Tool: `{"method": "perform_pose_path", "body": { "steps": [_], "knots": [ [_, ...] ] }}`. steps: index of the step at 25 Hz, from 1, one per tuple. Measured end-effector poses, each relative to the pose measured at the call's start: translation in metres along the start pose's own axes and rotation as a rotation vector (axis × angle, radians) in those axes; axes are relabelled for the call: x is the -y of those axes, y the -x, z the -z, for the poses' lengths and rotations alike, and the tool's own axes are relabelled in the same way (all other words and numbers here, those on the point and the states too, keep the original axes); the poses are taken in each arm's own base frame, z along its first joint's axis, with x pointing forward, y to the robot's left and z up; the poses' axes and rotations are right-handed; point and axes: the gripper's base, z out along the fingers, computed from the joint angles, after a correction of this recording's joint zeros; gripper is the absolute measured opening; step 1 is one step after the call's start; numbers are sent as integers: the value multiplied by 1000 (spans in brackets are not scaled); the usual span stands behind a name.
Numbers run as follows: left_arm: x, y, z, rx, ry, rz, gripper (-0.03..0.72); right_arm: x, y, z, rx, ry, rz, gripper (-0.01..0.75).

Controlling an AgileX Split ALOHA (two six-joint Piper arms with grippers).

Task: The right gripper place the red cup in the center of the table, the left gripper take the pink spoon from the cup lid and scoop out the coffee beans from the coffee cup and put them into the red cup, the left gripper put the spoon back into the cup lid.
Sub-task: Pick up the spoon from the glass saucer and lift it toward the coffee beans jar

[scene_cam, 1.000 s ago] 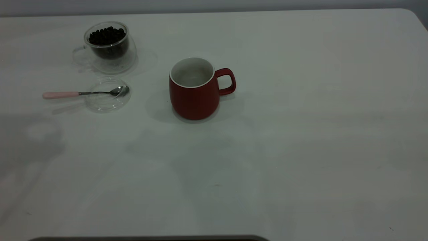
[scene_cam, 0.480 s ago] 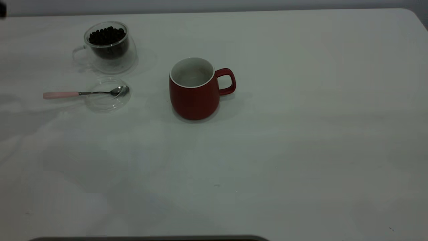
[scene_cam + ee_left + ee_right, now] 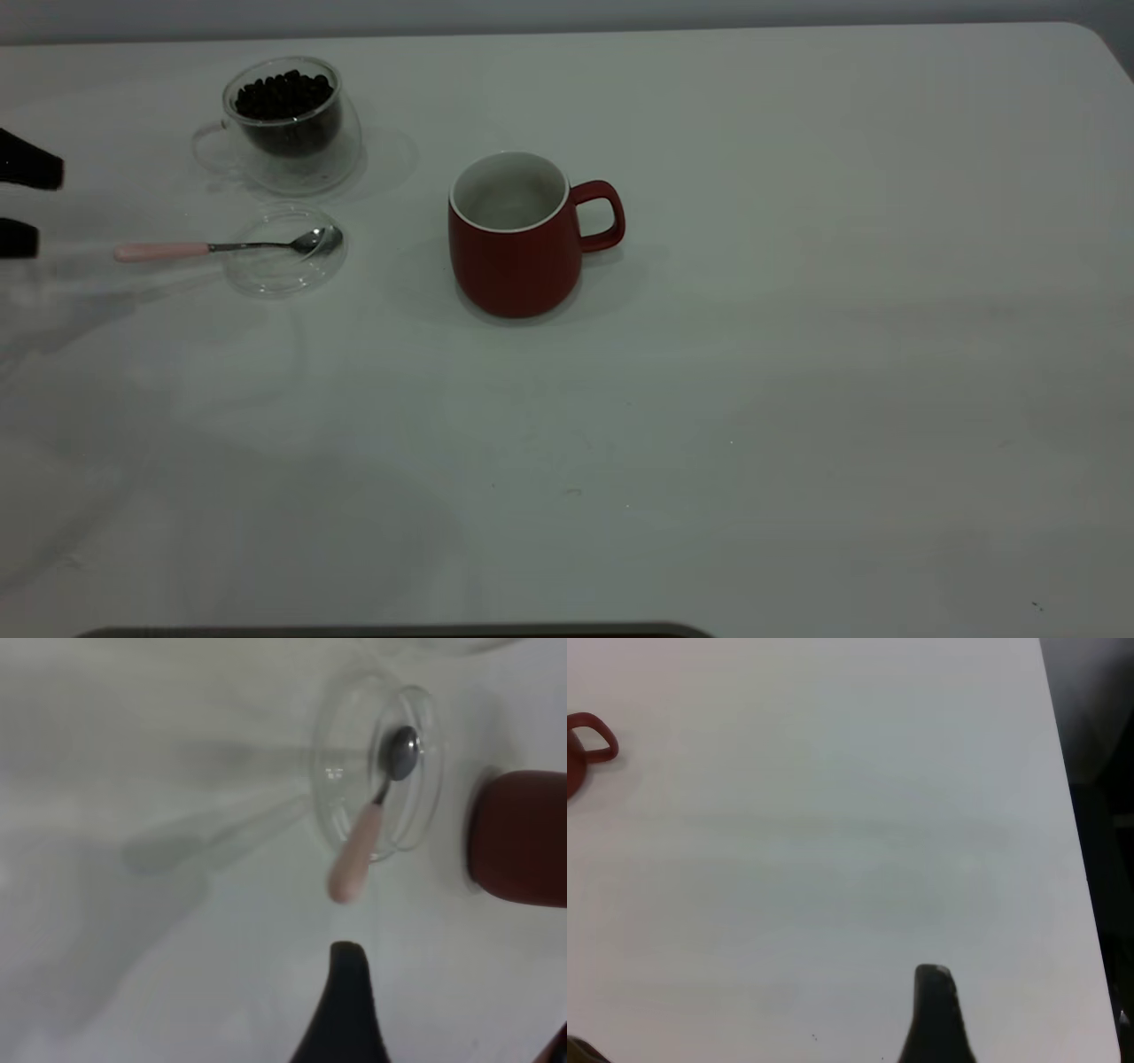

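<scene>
— So what's new?
— Left gripper (image 3: 22,206) has just come in at the table's (image 3: 797,354) left edge, fingers apart, short of the pink spoon (image 3: 221,247), which lies on the cup lid (image 3: 285,270).
— And the red cup (image 3: 514,239)?
— Already placed centrally; right gripper (image 3: 935,1014) parked away, fingers unclear. Spoon pickup looks next.
</scene>
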Motion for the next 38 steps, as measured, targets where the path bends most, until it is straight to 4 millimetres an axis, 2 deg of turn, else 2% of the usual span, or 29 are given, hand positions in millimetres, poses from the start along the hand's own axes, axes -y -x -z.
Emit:
{"method": "perform_pose_path", "body": {
  "steps": [13, 22, 28, 32, 38],
  "knots": [
    [-34, 6, -31, -67, -62, 24, 704, 0, 0, 0, 0, 0, 0, 590],
    [-23, 11, -72, -132, -100, -13, 690, 0, 0, 0, 0, 0, 0, 590],
    [-17, 14, -80, -126, -120, -12, 662, 0, 0, 0, 0, 0, 0, 590],
    [-16, 13, -80, -130, -130, -11, 586, 0, 0, 0, 0, 0, 0, 590],
    [-16, 14, -80, -125, -132, -14, 380, 0, 0, 0, 0, 0, 0, 590]
  ]
}}
